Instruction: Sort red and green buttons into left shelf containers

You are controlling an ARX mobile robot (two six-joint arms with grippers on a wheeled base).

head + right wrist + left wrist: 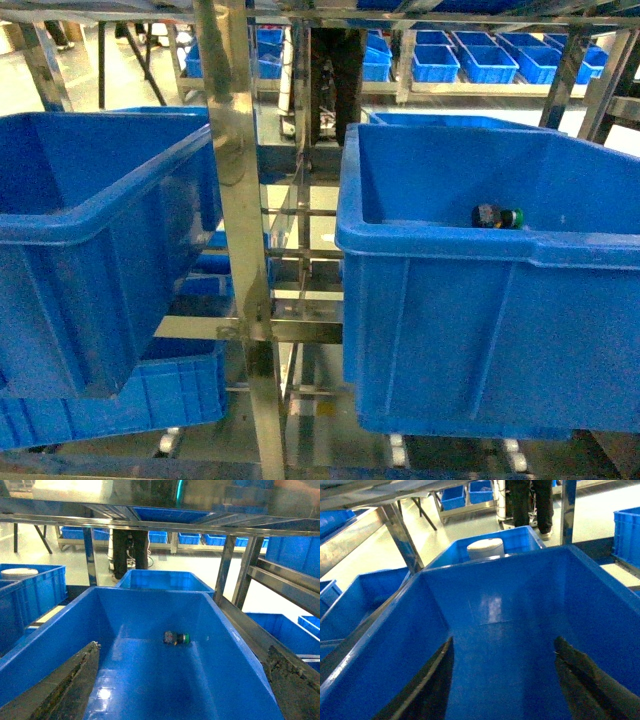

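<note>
Green button (176,638) lay mid-frame on the right crate (480,290) floor; both grippers, left (502,680) and right (182,685), hung spread wide over their crates, pinching nothing.

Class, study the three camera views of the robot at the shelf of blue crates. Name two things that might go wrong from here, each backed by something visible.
1. The green button lies on its side deep in the right crate, so the open right gripper might clip the walls reaching in.
2. It may roll when nudged.
3. No red button shows; the left crate under the left gripper looks empty.
</note>
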